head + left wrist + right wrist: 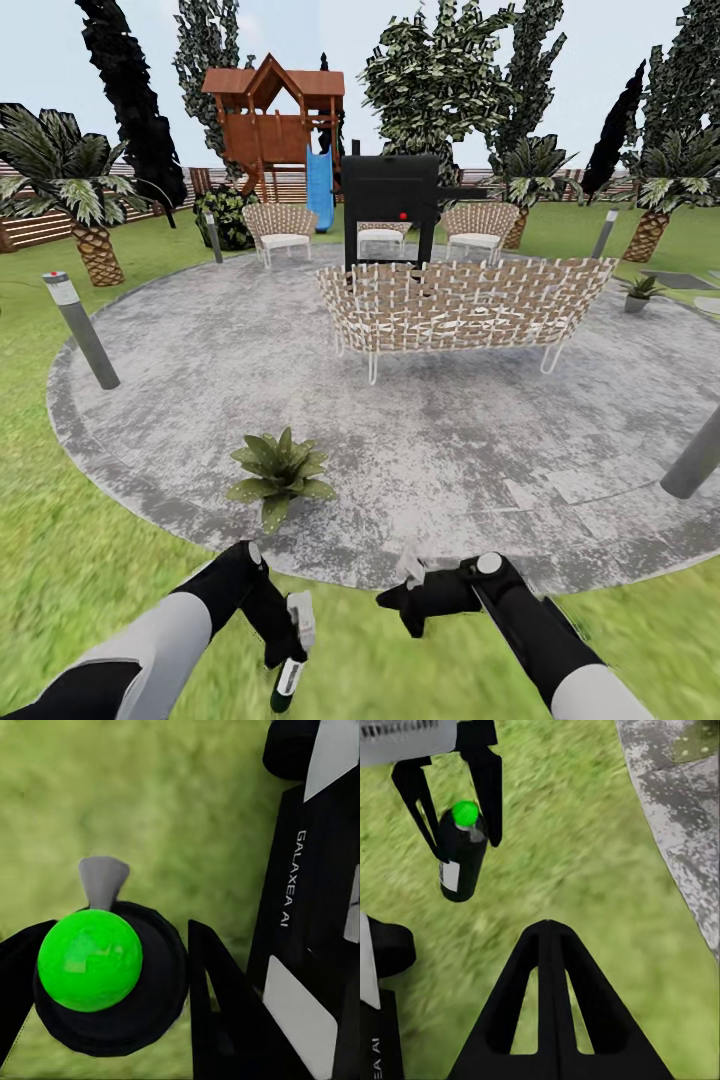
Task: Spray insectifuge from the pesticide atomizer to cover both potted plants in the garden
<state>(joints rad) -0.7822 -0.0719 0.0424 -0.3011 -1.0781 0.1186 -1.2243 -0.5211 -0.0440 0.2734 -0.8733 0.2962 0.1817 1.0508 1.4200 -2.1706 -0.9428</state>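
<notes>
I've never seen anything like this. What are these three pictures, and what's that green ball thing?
This is a simulated two-armed robot in a garden. The big picture comes from a camera on its head, looking down over both arms. The two smaller ones come from cameras near each wrist. The left gripper holds a dark spray bottle between its jaws above the grass; the green ball is its cap, seen from above. The right gripper holds nothing. On the grey paving ahead sit a small potted plant, a wicker bench and a black grill.
</notes>
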